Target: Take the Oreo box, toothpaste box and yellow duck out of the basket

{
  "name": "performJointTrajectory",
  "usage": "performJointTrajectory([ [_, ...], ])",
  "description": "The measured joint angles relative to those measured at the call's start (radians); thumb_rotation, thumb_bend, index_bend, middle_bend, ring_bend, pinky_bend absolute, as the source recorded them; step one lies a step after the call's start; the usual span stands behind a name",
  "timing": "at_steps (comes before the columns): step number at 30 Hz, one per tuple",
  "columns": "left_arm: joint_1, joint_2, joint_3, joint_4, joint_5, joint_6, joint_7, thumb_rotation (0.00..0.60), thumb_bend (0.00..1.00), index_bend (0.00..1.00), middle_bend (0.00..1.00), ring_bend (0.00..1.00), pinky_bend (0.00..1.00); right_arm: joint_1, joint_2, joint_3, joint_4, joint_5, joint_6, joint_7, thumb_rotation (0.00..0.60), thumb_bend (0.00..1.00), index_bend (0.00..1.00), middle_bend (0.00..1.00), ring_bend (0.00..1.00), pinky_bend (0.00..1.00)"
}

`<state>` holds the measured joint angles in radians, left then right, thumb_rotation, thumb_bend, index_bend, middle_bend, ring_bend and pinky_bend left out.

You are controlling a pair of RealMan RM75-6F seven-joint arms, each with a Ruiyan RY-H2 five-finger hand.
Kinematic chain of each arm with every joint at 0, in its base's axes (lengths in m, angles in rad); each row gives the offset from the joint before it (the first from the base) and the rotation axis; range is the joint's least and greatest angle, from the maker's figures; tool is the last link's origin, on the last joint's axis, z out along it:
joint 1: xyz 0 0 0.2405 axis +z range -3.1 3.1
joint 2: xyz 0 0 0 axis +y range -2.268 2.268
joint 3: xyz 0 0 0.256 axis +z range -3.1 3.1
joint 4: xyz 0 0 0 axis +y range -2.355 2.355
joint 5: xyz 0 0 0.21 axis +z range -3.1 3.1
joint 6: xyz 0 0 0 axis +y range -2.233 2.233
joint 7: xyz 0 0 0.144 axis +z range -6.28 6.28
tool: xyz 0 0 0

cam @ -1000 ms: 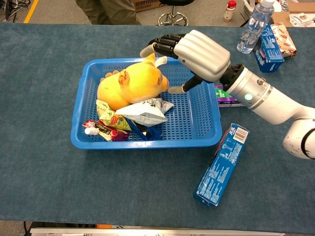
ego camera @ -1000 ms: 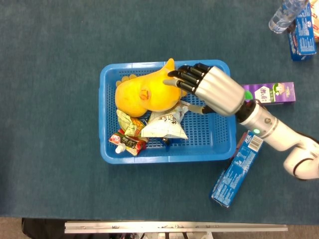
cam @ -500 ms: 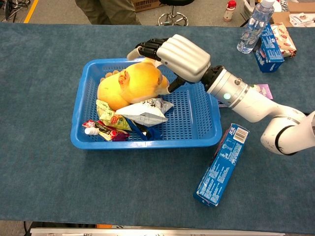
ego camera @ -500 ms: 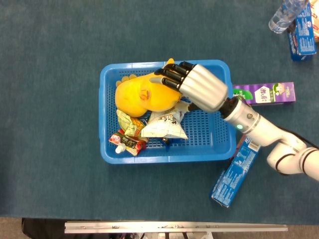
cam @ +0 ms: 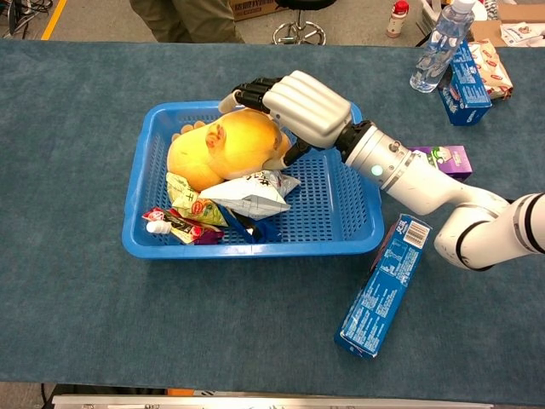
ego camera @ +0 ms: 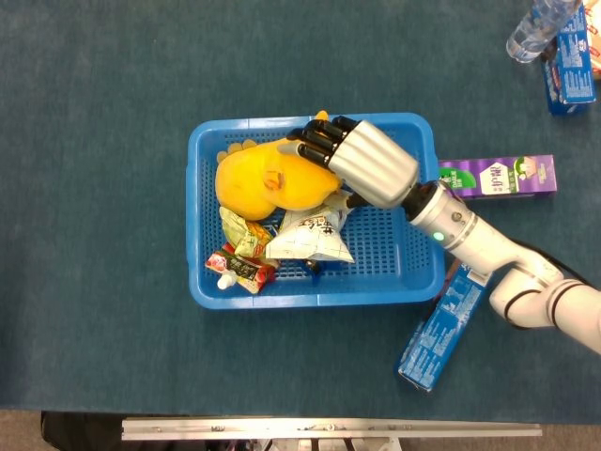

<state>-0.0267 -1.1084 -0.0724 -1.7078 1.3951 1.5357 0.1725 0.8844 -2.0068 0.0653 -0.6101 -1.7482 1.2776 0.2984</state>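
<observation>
While lying in the back left part of the blue perforated plastic basket (ego camera: 202, 155), the yellow plush duck (ego camera: 258, 178) is being covered at its right end by the robot's silver right hand (ego camera: 362, 162), whose black fingers (ego camera: 315, 141) are curling over the top of the toy and touching it; whether the fingers are fully gripping the duck cannot be told from either view. In the chest view the thumb is reaching under the duck's near side, at the white crinkled snack packet (cam: 247, 194). That packet is lying just in front of the duck, beside a yellow-green sachet (ego camera: 246, 235) and a red wrapped item (ego camera: 239, 268) in the basket's front left corner. Outside the basket, the long blue Oreo box (ego camera: 439, 329) is lying on the dark blue table (ego camera: 103, 113) near the basket's front right corner, and the purple-and-green toothpaste box (ego camera: 498, 175) is lying on the table just right of the basket. Well apart, at the far right edge, a clear plastic bottle (ego camera: 535, 26) is standing next to another blue box (ego camera: 570, 61). The left hand is showing in neither view.
</observation>
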Motion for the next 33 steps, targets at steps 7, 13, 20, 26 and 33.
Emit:
performJointTrajectory([
  [7,0.000,0.000,0.001,-0.002,0.004,0.001,0.002,0.600,0.36,0.31,0.31,0.29,0.51,0.002,-0.028,-0.001,0.051,0.018,0.017,0.017,0.600,0.00,0.33,0.40,0.45,0.44],
  [13,0.001,0.001,0.001,-0.004,0.004,0.002,0.002,0.600,0.36,0.31,0.31,0.29,0.51,-0.001,-0.049,-0.002,0.093,0.029,0.049,0.037,0.600,0.00,0.44,0.51,0.56,0.47],
  [20,0.001,0.000,0.000,-0.003,0.002,0.001,0.003,0.600,0.36,0.31,0.31,0.29,0.51,-0.003,-0.062,0.001,0.115,0.039,0.091,0.059,0.600,0.00,0.54,0.62,0.65,0.51],
  [26,0.000,0.000,0.001,-0.003,0.002,0.001,0.004,0.600,0.36,0.31,0.31,0.29,0.51,-0.005,-0.072,0.009,0.129,0.052,0.126,0.077,0.600,0.00,0.63,0.69,0.71,0.53],
  [33,0.000,0.000,0.000,-0.002,0.000,0.001,0.004,0.600,0.36,0.31,0.31,0.29,0.51,-0.005,-0.067,0.011,0.127,0.058,0.158,0.086,0.600,0.00,0.66,0.71,0.72,0.54],
])
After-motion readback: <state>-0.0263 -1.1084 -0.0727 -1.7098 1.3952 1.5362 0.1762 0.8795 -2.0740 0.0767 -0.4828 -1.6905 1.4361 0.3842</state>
